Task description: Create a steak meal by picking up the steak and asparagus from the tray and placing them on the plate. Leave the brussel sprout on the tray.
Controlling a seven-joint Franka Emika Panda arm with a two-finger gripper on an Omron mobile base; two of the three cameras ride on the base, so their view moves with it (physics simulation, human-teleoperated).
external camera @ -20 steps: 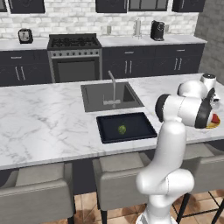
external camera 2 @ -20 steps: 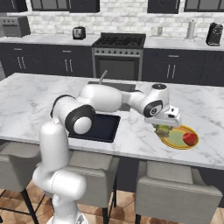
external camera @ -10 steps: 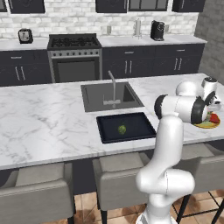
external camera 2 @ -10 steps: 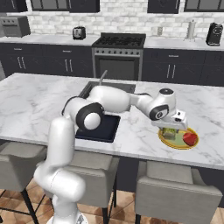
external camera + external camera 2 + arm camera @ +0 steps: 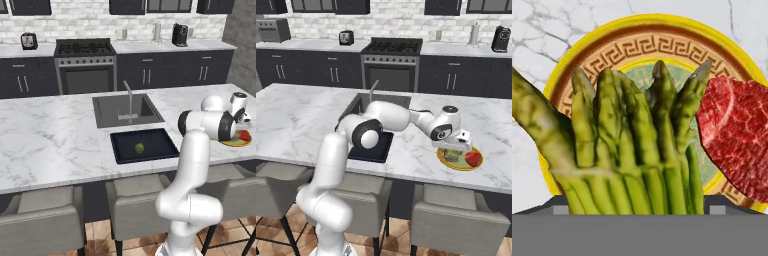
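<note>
1. The claw (image 5: 456,150) hangs directly over the plate (image 5: 442,159) with its jaws closed on the asparagus (image 5: 632,150). From the hand camera the stalks rise between the fingers, tips pointing out over the plate's centre. Whether the bundle touches the plate yet, I cannot tell.

2. The plate sits on the marble counter (image 5: 301,120), near the counter's front edge. I take it as the landmark for everything else.

3. The steak (image 5: 473,158) lies on the plate, on the side away from the tray, just beside the asparagus. That half of the meal looks done.

4. The tray (image 5: 165,145) rests on the counter well apart from the plate, on the far side of the arm from it. It sits in front of the sink (image 5: 107,112).

5. The brussel sprout (image 5: 139,148) sits near the middle of the tray, well apart from the plate, as the task wants.

6. My judgement: the job is nearly finished. What remains is to let the asparagus go onto the plate and lift away without nudging the steak off the rim.
</note>
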